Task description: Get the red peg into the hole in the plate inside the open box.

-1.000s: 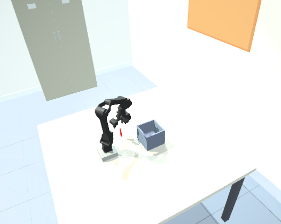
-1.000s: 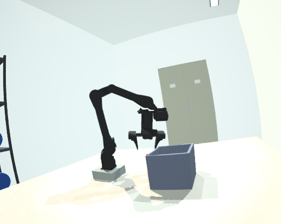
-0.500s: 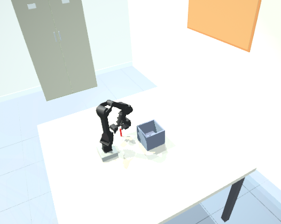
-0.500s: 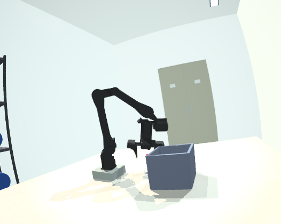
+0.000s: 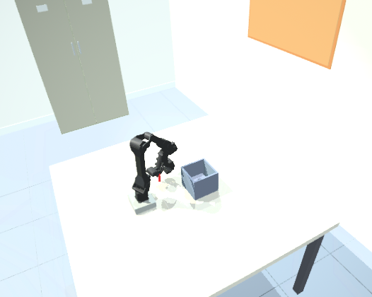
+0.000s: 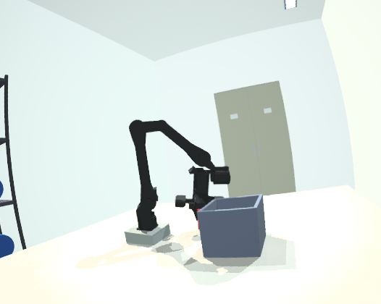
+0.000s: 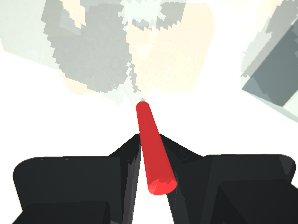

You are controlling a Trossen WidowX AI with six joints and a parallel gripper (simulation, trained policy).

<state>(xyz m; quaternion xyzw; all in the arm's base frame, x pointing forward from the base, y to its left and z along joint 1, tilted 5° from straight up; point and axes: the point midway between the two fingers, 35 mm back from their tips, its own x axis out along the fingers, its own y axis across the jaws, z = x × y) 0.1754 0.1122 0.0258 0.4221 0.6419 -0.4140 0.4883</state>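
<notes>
The red peg stands roughly upright on the table between the arm's base and the box. Its upper part is between the fingers. My gripper points down and is shut on the peg, with a fingertip on each side of it. In the exterior view the box hides part of the gripper and peg. The open blue-grey box stands apart from the gripper, to its right in the top view. A lighter plate shows at its bottom; its hole is not clear.
The arm's grey base block is close to the peg, on the side away from the box. The box walls rise from the white table. A shelf rack and a cabinet stand beyond the table.
</notes>
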